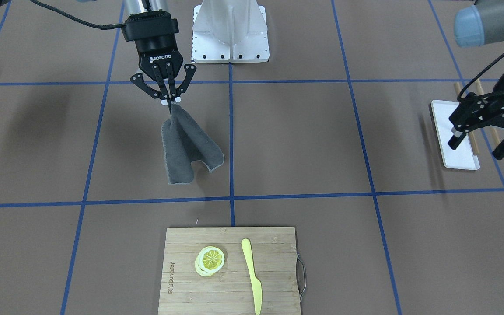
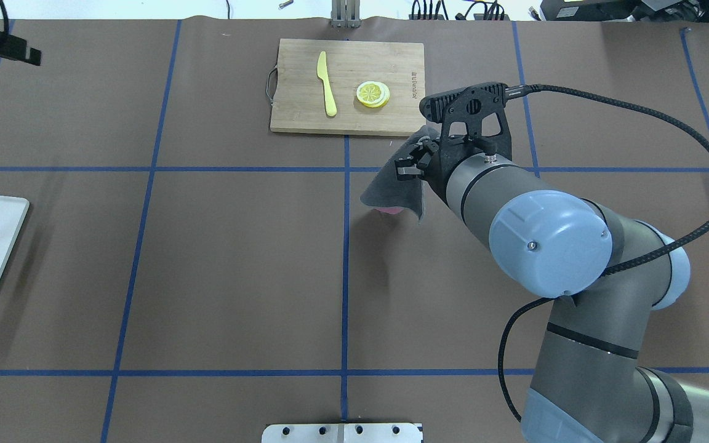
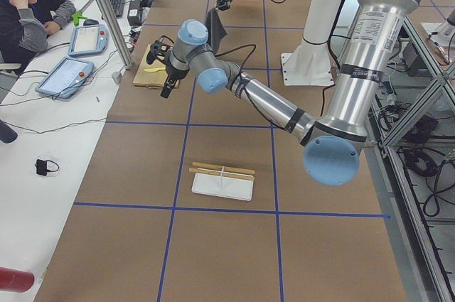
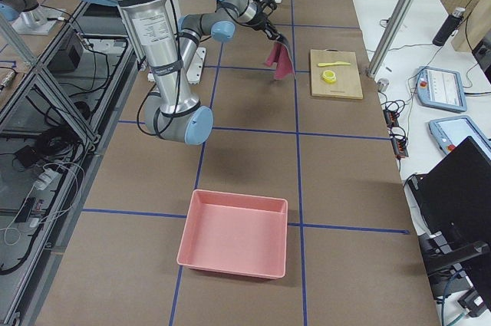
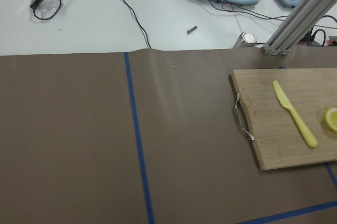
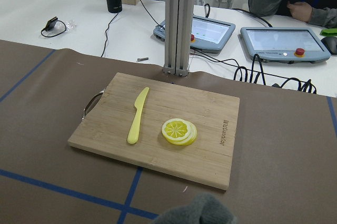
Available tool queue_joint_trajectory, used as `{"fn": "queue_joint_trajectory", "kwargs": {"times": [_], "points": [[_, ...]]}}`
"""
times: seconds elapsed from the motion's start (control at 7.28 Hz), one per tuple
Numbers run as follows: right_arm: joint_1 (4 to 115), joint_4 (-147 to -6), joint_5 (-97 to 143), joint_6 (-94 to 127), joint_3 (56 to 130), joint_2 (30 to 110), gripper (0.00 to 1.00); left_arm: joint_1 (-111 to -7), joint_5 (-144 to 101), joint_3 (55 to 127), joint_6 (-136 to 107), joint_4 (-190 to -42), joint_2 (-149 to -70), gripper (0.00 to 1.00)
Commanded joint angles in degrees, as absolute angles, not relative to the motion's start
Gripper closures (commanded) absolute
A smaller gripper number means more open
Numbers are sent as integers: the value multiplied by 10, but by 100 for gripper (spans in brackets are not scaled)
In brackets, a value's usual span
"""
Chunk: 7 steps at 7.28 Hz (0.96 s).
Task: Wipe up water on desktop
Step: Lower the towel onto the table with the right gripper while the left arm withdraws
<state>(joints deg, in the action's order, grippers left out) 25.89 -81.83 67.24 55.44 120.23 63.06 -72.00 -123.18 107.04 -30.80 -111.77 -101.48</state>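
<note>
The desktop (image 1: 300, 144) is a matte brown sheet crossed by blue tape lines; I make out no water on it in any view. My right gripper (image 1: 171, 101) hangs above it, shut on the top corner of a grey cloth (image 1: 188, 148) whose underside looks pink (image 4: 280, 61). From overhead, the cloth (image 2: 391, 191) dangles just below the right gripper (image 2: 410, 167), close to the centre tape line. Its edge shows at the bottom of the right wrist view (image 6: 195, 211). My left gripper (image 1: 479, 146) is open and empty, raised beyond the white tray, toward the side desk.
A bamboo cutting board (image 1: 230, 271) carries lemon slices (image 1: 210, 260) and a yellow knife (image 1: 252, 273). A white tray (image 1: 453, 133) lies beside chopsticks (image 3: 222, 170). A pink bin (image 4: 234, 234) sits at the robot's right end. A person (image 3: 32, 11) sits at the side desk.
</note>
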Motion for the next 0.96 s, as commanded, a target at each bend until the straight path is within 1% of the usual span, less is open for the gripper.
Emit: {"fn": "queue_joint_trajectory", "kwargs": {"times": [0.0,0.41,0.55,0.69,0.82], "points": [[268,-817,684,555,1202,635,100,-775,-1232,1070,-140,-1041,-957,1],[269,-817,685,556,1202,642,100,-851,-1235,1072,33,-917,-899,1],[278,-817,710,556,1203,642,100,-895,-1250,1071,44,-911,-856,1],[283,-817,721,556,1207,642,100,-909,-1252,1050,45,-912,-821,1],[293,-818,738,555,1214,642,100,-924,-1260,1018,40,-918,-813,1]]}}
